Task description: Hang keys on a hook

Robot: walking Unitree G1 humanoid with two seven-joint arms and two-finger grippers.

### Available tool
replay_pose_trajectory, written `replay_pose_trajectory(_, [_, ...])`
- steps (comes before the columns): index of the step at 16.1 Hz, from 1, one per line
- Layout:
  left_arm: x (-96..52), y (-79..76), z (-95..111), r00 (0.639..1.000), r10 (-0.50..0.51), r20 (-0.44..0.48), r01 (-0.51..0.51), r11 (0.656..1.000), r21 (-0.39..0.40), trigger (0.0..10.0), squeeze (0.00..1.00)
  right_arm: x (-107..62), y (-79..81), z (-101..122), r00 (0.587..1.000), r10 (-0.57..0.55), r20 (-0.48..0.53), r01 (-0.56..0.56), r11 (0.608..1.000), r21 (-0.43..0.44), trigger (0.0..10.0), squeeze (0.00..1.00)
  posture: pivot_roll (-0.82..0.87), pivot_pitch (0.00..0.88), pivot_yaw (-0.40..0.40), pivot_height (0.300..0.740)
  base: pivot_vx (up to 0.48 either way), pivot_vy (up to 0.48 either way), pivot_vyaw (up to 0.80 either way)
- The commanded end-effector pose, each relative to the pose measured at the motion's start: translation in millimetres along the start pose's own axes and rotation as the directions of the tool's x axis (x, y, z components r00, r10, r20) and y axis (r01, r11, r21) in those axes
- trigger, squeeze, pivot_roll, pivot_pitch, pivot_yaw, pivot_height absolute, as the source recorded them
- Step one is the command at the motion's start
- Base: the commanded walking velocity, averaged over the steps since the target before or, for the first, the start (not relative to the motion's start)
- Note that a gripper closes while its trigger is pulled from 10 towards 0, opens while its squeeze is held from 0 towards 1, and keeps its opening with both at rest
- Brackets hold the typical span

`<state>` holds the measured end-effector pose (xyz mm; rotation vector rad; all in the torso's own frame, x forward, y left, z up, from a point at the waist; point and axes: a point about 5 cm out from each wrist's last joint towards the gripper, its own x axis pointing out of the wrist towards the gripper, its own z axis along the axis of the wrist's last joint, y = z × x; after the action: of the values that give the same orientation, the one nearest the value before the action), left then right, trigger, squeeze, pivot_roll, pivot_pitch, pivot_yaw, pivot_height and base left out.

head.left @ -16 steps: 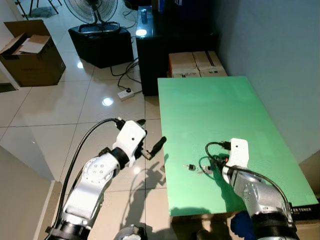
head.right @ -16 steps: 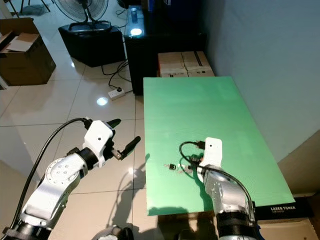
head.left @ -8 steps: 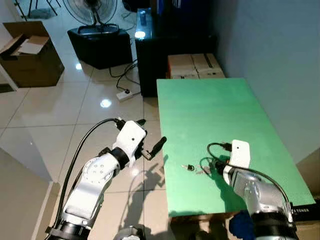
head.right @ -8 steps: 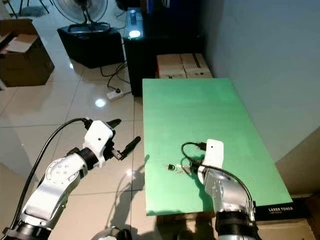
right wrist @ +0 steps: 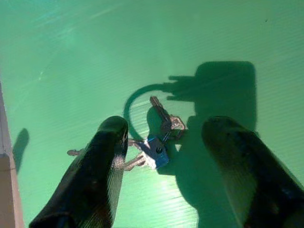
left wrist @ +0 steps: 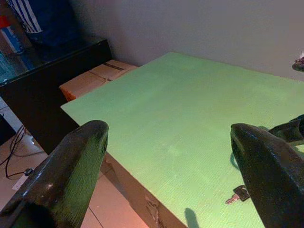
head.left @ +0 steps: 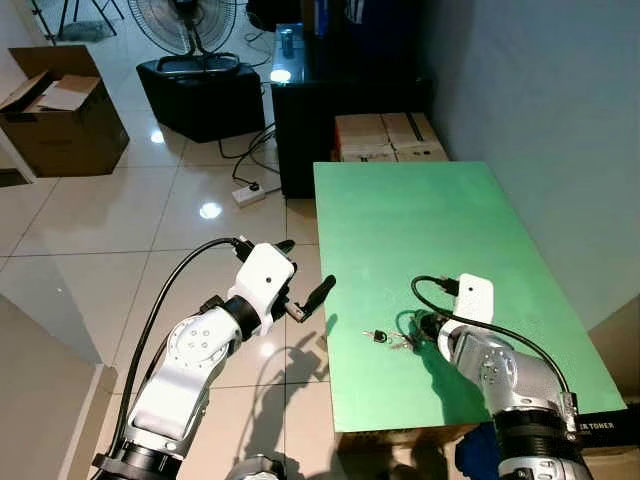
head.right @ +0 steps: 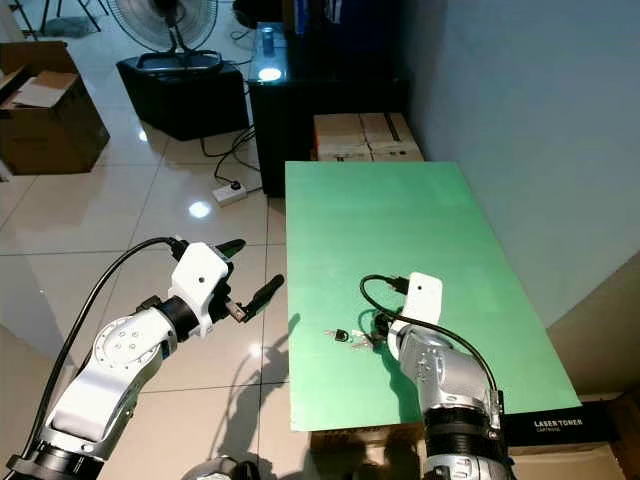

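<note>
A small bunch of keys (head.left: pixel 388 338) with a blue tag (right wrist: pixel 156 152) lies on the green table (head.left: pixel 430 220) near its front left part. My right gripper (right wrist: pixel 166 130) hovers just above it, open, with one black finger (right wrist: pixel 102 166) on each side of the bunch. In the left eye view the right wrist (head.left: pixel 472 298) partly covers the fingers. My left gripper (head.left: pixel 303 268) is open and held off the table's left edge, over the floor. The left wrist view looks across the table and catches the keys (left wrist: pixel 236 194).
A grey wall runs along the table's right side. Behind the table stand cardboard boxes (head.left: pixel 385 135) and a black cabinet (head.left: pixel 310 90). On the tiled floor to the left are a power strip (head.left: pixel 250 192), a fan on a black box (head.left: pixel 205 90) and an open carton (head.left: pixel 60 105).
The view has shifted a little. My right wrist has edged slightly toward the keys. The left arm holds its pose and the keys have not moved.
</note>
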<state>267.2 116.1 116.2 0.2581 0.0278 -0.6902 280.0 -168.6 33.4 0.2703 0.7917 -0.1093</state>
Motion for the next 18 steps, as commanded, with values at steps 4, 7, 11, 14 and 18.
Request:
replay_pose_trajectory(4, [1.0,-4.8,2,1.0,-0.018,0.003,0.018,1.0,0.016,10.0,0.0,0.7,-7.7,-9,0.995,-0.057,-0.08,0.059,0.998,0.024,10.0,0.0,-0.08,0.034,0.011,0.74,0.0,0.0,0.0])
replay_pose_trajectory(7, [0.0,-11.2,-3,0.996,-0.081,-0.026,0.081,0.997,-0.006,10.0,0.0,4.9,-8.9,-12,0.993,-0.068,-0.098,0.072,0.997,0.034,10.0,0.0,-0.08,0.039,0.01,0.74,0.0,0.0,0.0])
replay_pose_trajectory(11, [-7.2,-16.5,-10,0.975,-0.2,-0.101,0.195,0.979,-0.056,10.0,0.0,7.3,-5.8,-8,0.993,-0.054,-0.104,0.056,0.998,0.009,10.0,0.0,-0.09,0.041,0.007,0.74,0.0,0.0,0.0])
replay_pose_trajectory(14, [-9.2,-17.4,-11,0.958,-0.249,-0.145,0.246,0.969,-0.036,10.0,0.0,8.9,-6.3,-8,0.993,-0.052,-0.109,0.054,0.998,0.017,10.0,0.0,-0.09,0.039,0.008,0.74,0.0,0.0,0.0])
replay_pose_trajectory(18, [-12.5,-19.0,-9,0.941,-0.301,-0.157,0.297,0.954,-0.049,10.0,0.0,11.1,-7.5,-12,0.991,-0.048,-0.126,0.052,0.998,0.027,10.0,0.0,-0.08,0.036,0.011,0.74,0.0,0.0,0.0])
